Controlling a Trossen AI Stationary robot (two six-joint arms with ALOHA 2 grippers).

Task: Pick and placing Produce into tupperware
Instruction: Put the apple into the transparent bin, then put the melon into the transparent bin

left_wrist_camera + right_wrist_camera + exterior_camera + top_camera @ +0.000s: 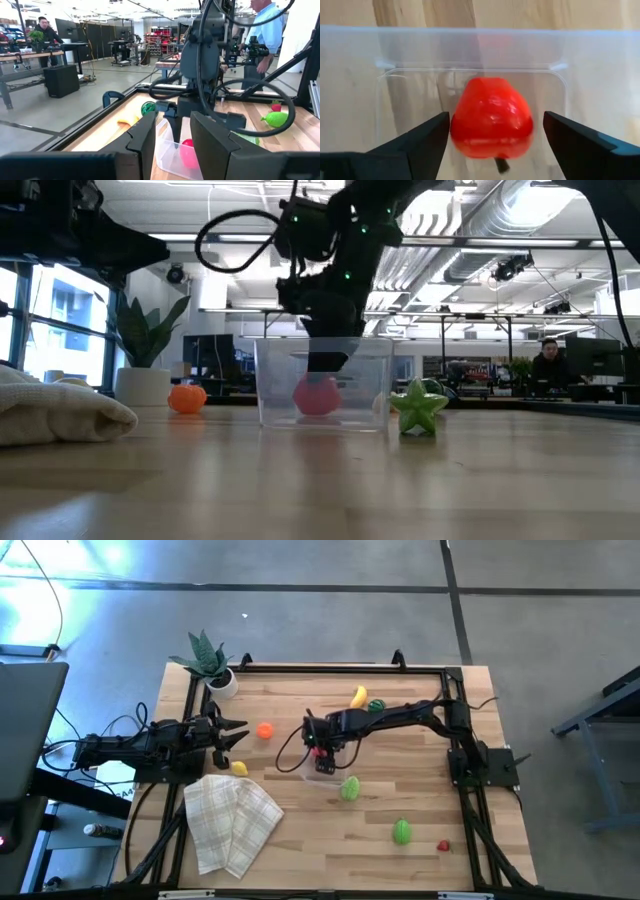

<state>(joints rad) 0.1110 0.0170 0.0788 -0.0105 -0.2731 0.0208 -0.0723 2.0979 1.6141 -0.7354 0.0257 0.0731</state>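
The clear tupperware (322, 768) (325, 385) stands on the table's middle. My right gripper (322, 748) (495, 135) reaches down into it from above, open, its fingers on either side of a red toy fruit (491, 117) (316, 395) that lies on the tub's floor. A gap shows between the fruit and one finger. My left gripper (235, 735) (172, 140) waits open over the table's left side, between an orange piece (264, 730) and a small yellow piece (239, 768). Other produce lies loose: a yellow piece (359, 697), a dark green one (376, 705), a light green one (350, 788) (418, 408), a striped green one (401, 831) and a small red one (443, 845).
A checked folded cloth (230, 820) lies at the near left. A potted plant (210, 660) stands at the far left corner. A black frame (340, 667) runs along the table's edges. Bare wood shows at the near middle. People (260, 25) are in the room beyond.
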